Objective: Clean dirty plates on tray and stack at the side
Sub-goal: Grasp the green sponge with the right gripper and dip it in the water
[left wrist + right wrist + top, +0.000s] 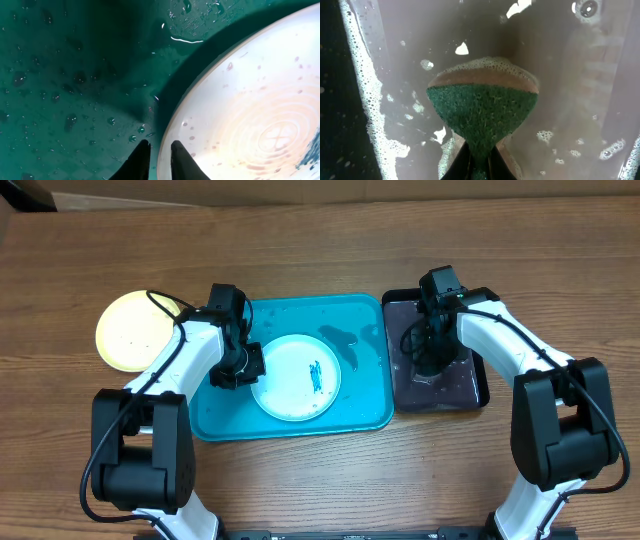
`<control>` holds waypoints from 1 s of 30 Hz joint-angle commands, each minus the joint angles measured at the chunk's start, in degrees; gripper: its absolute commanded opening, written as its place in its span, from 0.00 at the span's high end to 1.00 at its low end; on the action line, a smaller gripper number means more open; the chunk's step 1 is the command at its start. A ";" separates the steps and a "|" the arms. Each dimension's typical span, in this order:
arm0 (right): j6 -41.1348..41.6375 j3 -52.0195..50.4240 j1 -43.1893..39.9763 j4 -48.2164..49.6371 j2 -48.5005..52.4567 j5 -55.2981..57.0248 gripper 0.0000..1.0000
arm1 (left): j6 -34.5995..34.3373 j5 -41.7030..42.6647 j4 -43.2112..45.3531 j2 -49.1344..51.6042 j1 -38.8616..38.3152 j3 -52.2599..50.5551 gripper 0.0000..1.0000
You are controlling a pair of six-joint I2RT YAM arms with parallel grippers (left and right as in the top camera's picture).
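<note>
- Tray [362,398]: lies at the middle of the table [320,240]; its floor is wet, with drops and a small puddle toward the far-right corner.
- White plate [290,392]: lies flat in the tray, midway between its left and right edges, close to the near edge. A teal smear [317,373] marks its right half. The left wrist view shows pale specks on the plate [250,100] and drops on the tray floor [75,75] beside it.
- Left gripper [240,366]: positioned at the left rim of the white plate. In the wrist view [160,162] the jaws stand narrow with the rim between them; a firm clamp on the rim cannot be confirmed.
- Yellow-green plate [135,330]: lies flat on the bare table, outside the tray, near its far-left corner.
- Black tray [468,388]: sits just beside the right edge of the tray and holds cloudy, foamy water.
- Right gripper [430,352]: lowered into the black tray. In the wrist view [480,156] the jaws are closed on the sponge [482,115], green face toward the camera, foam along its top edge.
</note>
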 commanded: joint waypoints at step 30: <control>0.11 -0.39 0.11 0.28 -0.15 0.37 0.96 | 0.00 -0.35 1.51 0.61 -0.42 -2.19 0.88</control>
